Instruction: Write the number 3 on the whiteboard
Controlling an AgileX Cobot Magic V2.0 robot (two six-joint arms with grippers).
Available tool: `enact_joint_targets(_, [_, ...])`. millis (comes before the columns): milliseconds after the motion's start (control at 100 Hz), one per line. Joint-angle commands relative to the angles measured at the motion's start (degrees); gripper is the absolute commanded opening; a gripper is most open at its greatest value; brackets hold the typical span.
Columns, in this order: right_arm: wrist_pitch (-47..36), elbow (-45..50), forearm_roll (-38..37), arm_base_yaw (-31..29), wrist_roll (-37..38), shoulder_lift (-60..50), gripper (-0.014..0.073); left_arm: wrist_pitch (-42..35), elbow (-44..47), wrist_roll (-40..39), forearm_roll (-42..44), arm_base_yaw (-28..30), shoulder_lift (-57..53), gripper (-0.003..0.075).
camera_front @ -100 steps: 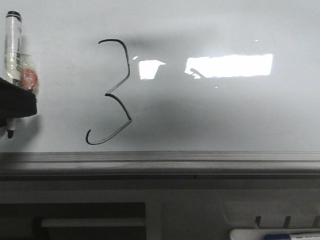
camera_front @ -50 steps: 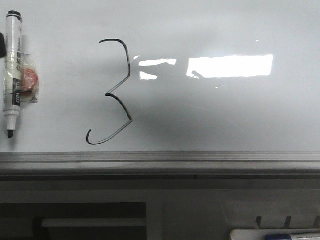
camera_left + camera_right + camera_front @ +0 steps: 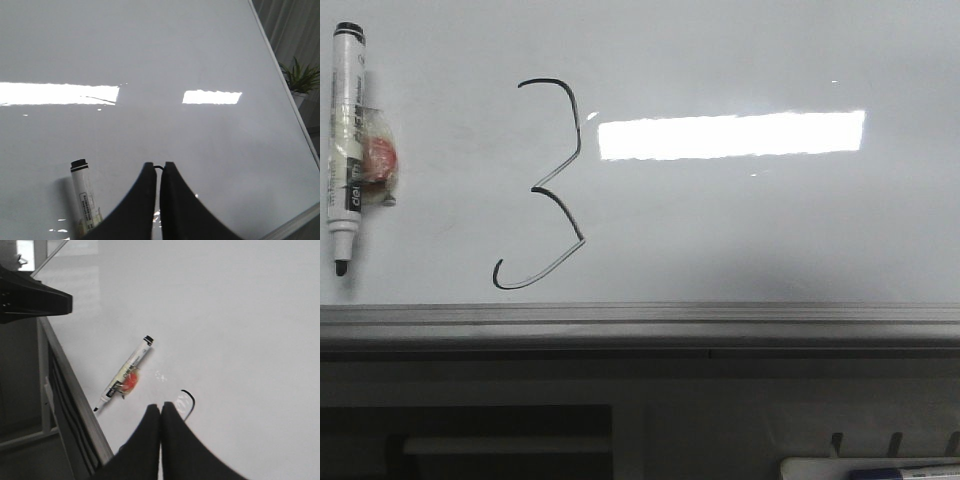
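Note:
The number 3 (image 3: 555, 185) is drawn in thin black line on the left part of the whiteboard (image 3: 770, 220). A white marker (image 3: 345, 150) with a black cap end and a red sticker lies flat on the board to its left, tip towards the near edge. No gripper shows in the front view. My left gripper (image 3: 159, 165) is shut and empty above the board, with the marker (image 3: 86, 200) lying beside it. My right gripper (image 3: 161, 406) is shut and empty, above the board near the hooked end of the 3 (image 3: 189, 396); the marker (image 3: 125, 375) lies apart from it.
A grey metal strip (image 3: 640, 315) runs along the board's near edge. A white tray (image 3: 880, 468) with another pen sits below it at the right. A dark arm part (image 3: 30, 300) shows off the board's edge. A potted plant (image 3: 300, 80) stands beyond the board.
The left gripper, which held the marker at the board's left edge, has let go and left the front view. The marker now lies free. The shadow across the bright reflection has gone.

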Motion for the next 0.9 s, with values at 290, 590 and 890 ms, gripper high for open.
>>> enact_joint_targets(290, [-8.4,18.6,3.8,-0.2,0.1,-20.7,-0.0041,1.5,-1.4,1.4,1.3,0.1,-1.3,-0.002])
enact_joint_targets(590, [-7.6,20.3,3.8,-0.2,0.1,-21.4,-0.0041,1.5,-1.4,1.4,1.3,0.1,-1.3,-0.002])
enact_joint_targets(890, [-7.7,20.3,3.8,-0.2,0.1,-21.4,-0.0041,1.5,-1.4,1.4,1.3,0.1,-1.3,-0.002])
